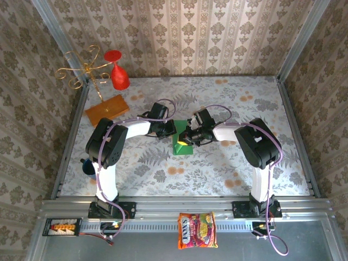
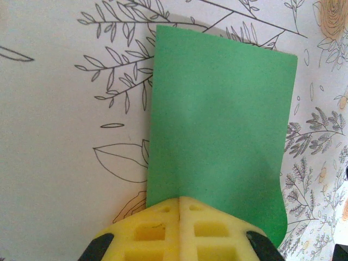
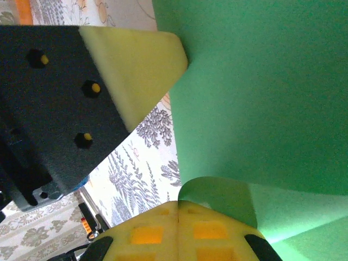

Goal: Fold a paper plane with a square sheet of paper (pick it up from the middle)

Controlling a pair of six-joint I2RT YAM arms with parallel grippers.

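The square sheet of paper (image 1: 182,144) is bright green and lies folded at the table's middle; it is a rectangle with no dart point. In the left wrist view the sheet (image 2: 220,125) runs away from my left gripper (image 2: 179,202), whose yellow fingers are shut on its near edge. My left gripper (image 1: 171,130) and right gripper (image 1: 185,136) meet over the sheet from either side. The right gripper (image 3: 178,205) is shut on a curled flap of the sheet (image 3: 261,92). The left gripper's yellow finger (image 3: 136,65) touches the paper's edge there.
An orange-brown board (image 1: 107,109) lies at the back left beside a gold wire stand (image 1: 81,68) and a red glass-shaped object (image 1: 118,73). A printed snack packet (image 1: 197,230) sits on the front rail. A blue object (image 1: 87,166) lies by the left arm.
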